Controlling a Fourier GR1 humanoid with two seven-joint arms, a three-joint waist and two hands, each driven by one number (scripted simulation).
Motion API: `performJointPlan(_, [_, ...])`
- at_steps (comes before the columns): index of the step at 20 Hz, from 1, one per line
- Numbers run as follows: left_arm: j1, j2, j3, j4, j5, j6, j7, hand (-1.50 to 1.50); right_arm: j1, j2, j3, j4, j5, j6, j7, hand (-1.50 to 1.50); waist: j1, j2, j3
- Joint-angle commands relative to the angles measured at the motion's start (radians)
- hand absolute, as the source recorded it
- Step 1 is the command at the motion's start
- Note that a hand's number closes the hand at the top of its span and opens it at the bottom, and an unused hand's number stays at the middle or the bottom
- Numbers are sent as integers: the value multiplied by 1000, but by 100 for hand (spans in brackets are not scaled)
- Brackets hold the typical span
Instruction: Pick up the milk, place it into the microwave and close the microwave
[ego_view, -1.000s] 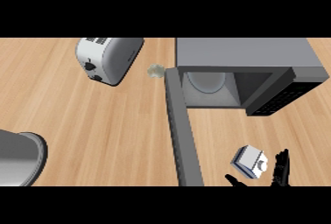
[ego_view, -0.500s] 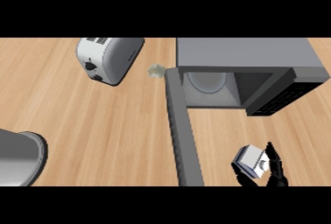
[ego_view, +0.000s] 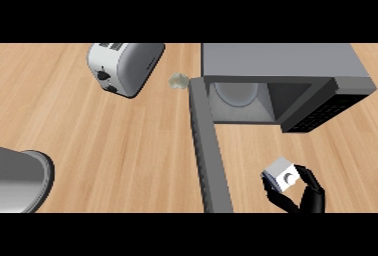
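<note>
The milk (ego_view: 282, 173) is a small white and blue carton at the lower right of the head view, in front of the microwave. My right hand (ego_view: 304, 196) is curled round it from below, thumb on its left side and fingers on its right. The grey microwave (ego_view: 280, 82) stands at the upper right with its cavity open and a round plate inside. Its door (ego_view: 207, 152) swings out toward me, left of the carton. My left hand does not show.
A silver toaster (ego_view: 122, 66) lies at the upper left. A small pale object (ego_view: 177, 80) sits between the toaster and the microwave. A large grey metal pot (ego_view: 22, 180) is at the lower left edge. Bare wooden counter (ego_view: 111, 140) spreads between them.
My right hand has closed round the milk carton and shifted slightly left and up with it, toward the microwave opening. The carton now shows more tilted in the hand.
</note>
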Motion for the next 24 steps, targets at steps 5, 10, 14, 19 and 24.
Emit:
performJointPlan(5, [-45,14,-11,-23,34,-3,10,-150,-286,-188,110,106,87,282,81,150,47,9,4])
performJointPlan(10, [-76,19,0,-42,53,32,40,-150,-362,-203,128,198,83,469,13,150,15,7,3])
performJointPlan(14, [-8,-13,-4,-7,28,-29,-44,-150,-377,-179,147,153,70,553,44,150,4,1,1])
performJointPlan(19, [8,-13,38,-36,83,-25,0,-150,-366,-147,179,6,82,529,137,150,-5,-2,0])
performJointPlan(24, [-19,-13,106,50,69,-89,-54,-150,-300,-87,206,-162,117,414,247,150,-9,-1,0])
